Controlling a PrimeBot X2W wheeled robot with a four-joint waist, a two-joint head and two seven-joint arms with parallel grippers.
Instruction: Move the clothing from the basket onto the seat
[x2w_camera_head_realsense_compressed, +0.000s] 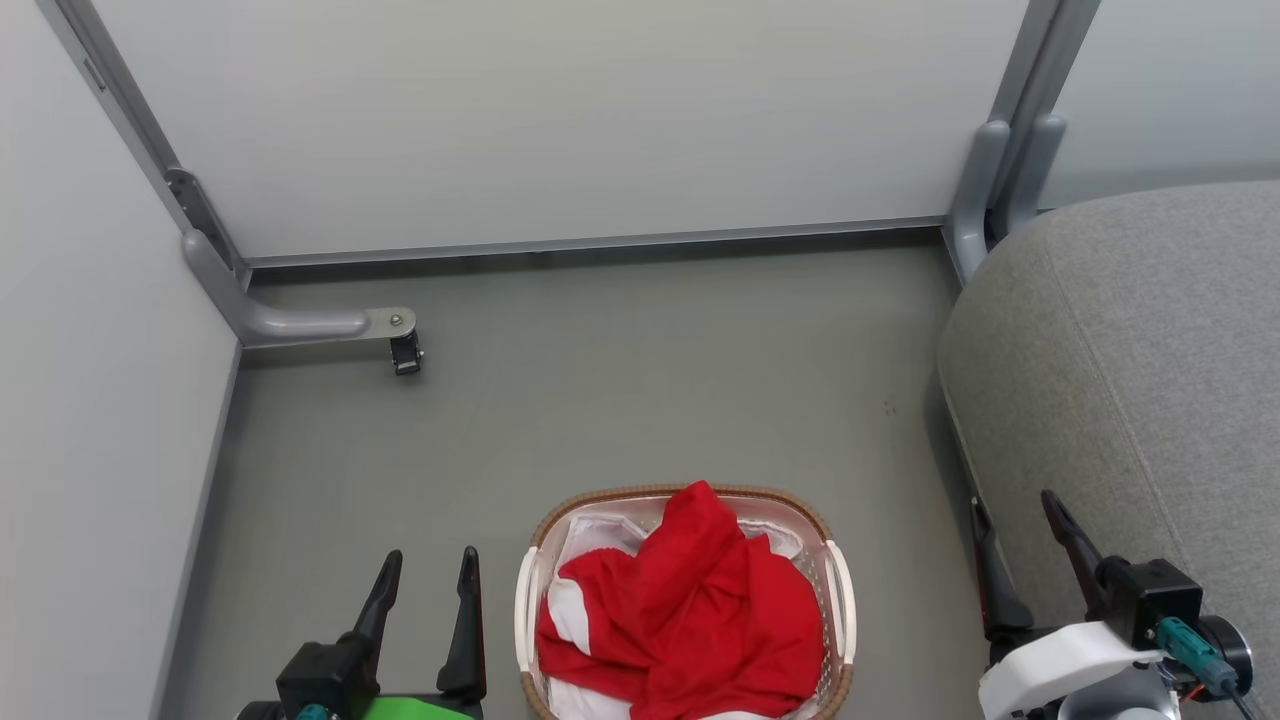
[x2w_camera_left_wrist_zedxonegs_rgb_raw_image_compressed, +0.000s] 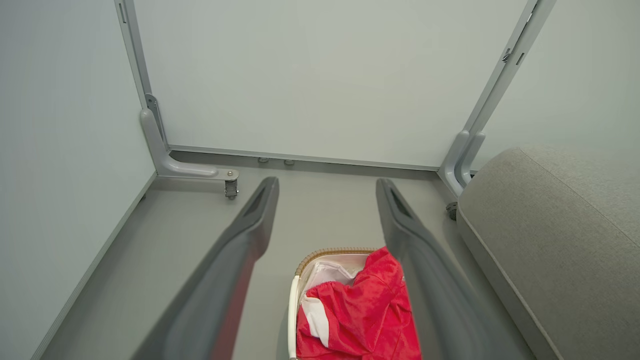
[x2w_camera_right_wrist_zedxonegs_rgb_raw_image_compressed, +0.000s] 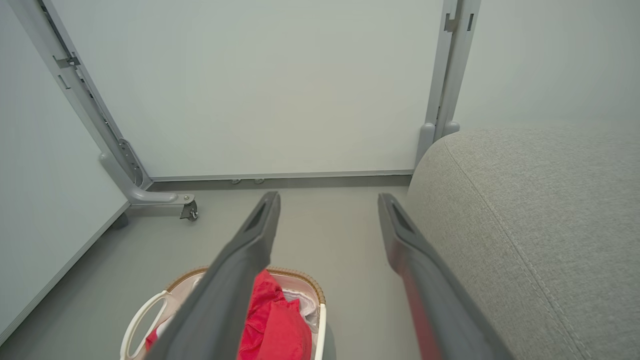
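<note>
Head view shows the red clothing (x2w_camera_head_realsense_compressed: 690, 600) with white bits heaped in the basket (x2w_camera_head_realsense_compressed: 640, 493), and the left hand (x2w_camera_head_realsense_compressed: 430, 555) and right hand (x2w_camera_head_realsense_compressed: 1012, 502) are open and empty.

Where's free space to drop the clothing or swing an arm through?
The seat is bare grey fabric. The floor is open between the basket rim and the back partition, and around the open left gripper. Crowded: the basket, heaped with clothing, and the narrow strip between basket and seat, where the open right gripper hangs.
</note>
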